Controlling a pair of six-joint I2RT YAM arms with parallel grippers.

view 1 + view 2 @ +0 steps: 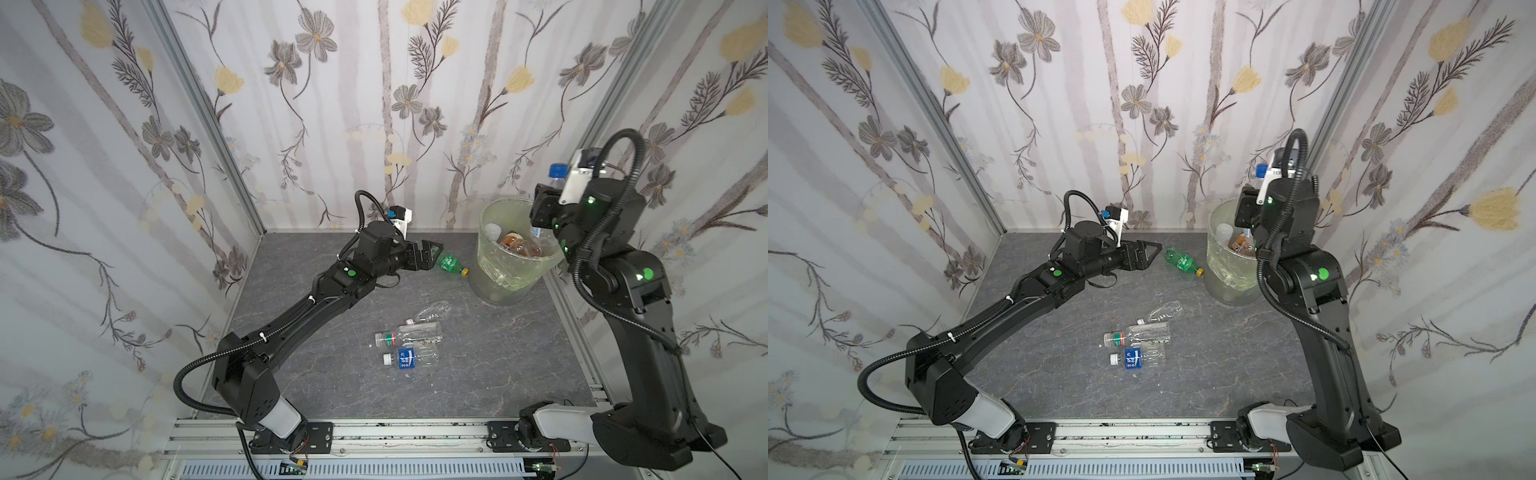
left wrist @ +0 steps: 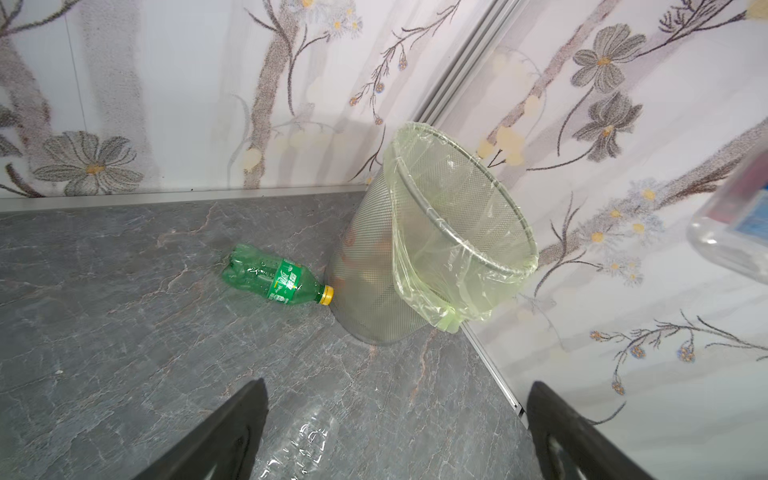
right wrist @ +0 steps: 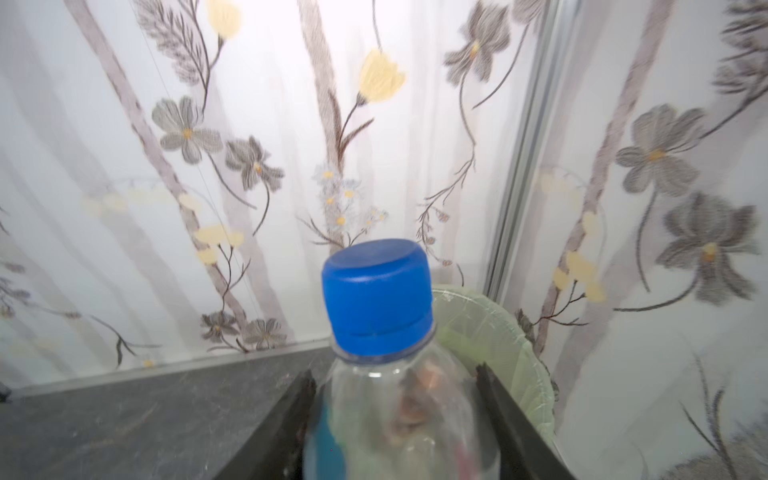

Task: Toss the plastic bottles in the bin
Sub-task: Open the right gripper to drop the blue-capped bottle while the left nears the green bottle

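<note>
The bin [image 1: 498, 286] [image 1: 1223, 278] stands in the back right corner, lined with a pale green bag, with brown bottles [image 1: 517, 245] inside. My right gripper [image 1: 542, 208] [image 3: 395, 374] hangs over its right rim, shut on an upright clear bottle with a blue cap [image 1: 558, 170] [image 3: 376, 299]. A green bottle [image 1: 451, 264] [image 2: 274, 280] lies with its yellow cap against the bin's base. My left gripper [image 1: 427, 257] [image 2: 397, 386] is open just left of it, holding nothing. Mid-floor lie a crushed clear bottle [image 1: 432, 311], a green-labelled one [image 1: 409, 334] and a blue-labelled one [image 1: 409, 358].
Floral fabric walls close in the back and both sides, with metal posts in the corners. An aluminium rail [image 1: 374, 436] carrying both arm bases runs along the front edge. The right arm's column [image 1: 648, 353] stands near the floor's right edge.
</note>
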